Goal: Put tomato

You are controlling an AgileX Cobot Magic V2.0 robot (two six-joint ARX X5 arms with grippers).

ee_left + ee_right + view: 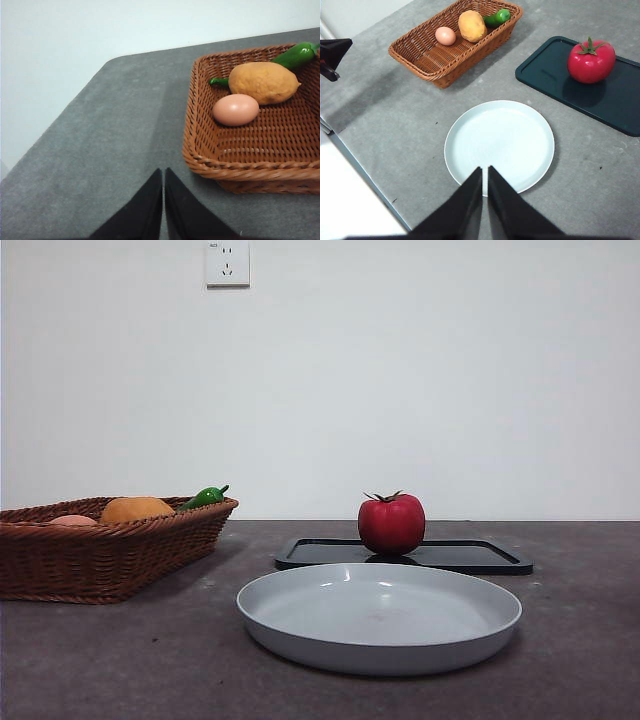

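The deep-red tomato (391,524) (591,61) with its green calyx stands upright on a black tray (480,557) (555,70). In front of the tray lies an empty pale grey plate (300,625) (470,130). My right gripper (484,172) hangs shut high up, short of the plate's near edge, well away from the tomato. Over bare table beside the basket's corner, my left gripper (163,175) is shut and holds nothing. Neither arm shows in the front view.
A brown wicker basket (60,555) (200,150) (415,52) at the left holds an orange round fruit (137,508) (263,82), a pale pinkish egg (235,109) and a green pepper (205,497) (295,55). The table's edge (360,165) runs close by the right arm.
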